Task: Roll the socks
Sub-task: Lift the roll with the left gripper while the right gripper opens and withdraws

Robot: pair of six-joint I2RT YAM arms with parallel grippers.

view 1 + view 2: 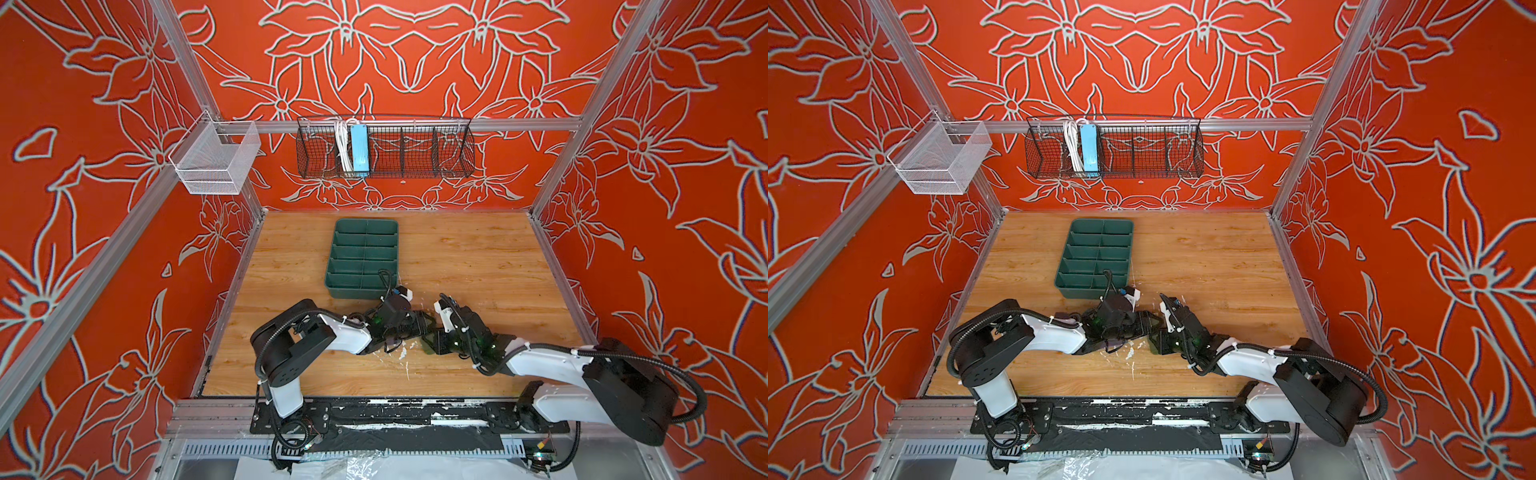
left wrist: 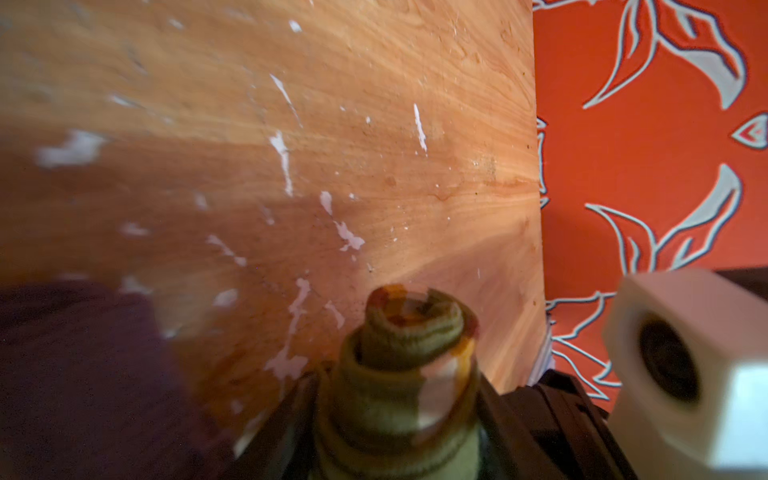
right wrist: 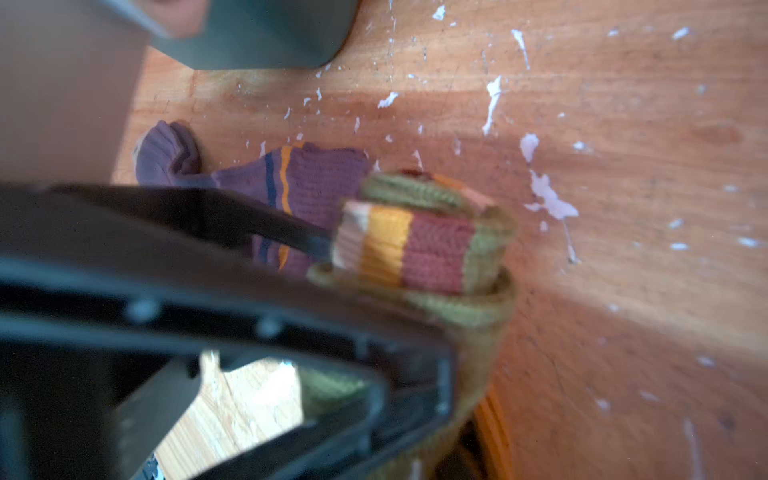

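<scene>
The olive sock (image 3: 432, 249) is wound into a tight, stubby cylinder of ribbed knit. Its outer turn shows bands of pale pink, mustard and maroon, and its end shows a spiral of soft layers. It is held just above the tabletop (image 1: 478, 257), a little toward 6 o'clock from the board's centre, where the two arms meet tip to tip.

The left hand (image 2: 397, 395) is about half closed round the roll, with a dark, flat finger against each flank. The right hand (image 1: 430, 344) is nearly closed. A loose olive band trails from the roll straight into it, and it seems to nip that band, though its fingertips are blurred and largely hidden behind the left hand.

The purple sock (image 3: 307, 178) lies slack and flat on the wood beside the roll. It is ribbed, with a navy and a yellow stripe across the cuff and one end bunched into a soft lump. In both top views the left arm covers most of it.

The tabletop is glossy, wood-grained laminate, chipped with white flecks (image 3: 548, 199). At about 11 o'clock from the hands sits a dark green, rigid plastic tray (image 1: 353, 291), rectangular and divided into two columns of shallow compartments.
</scene>
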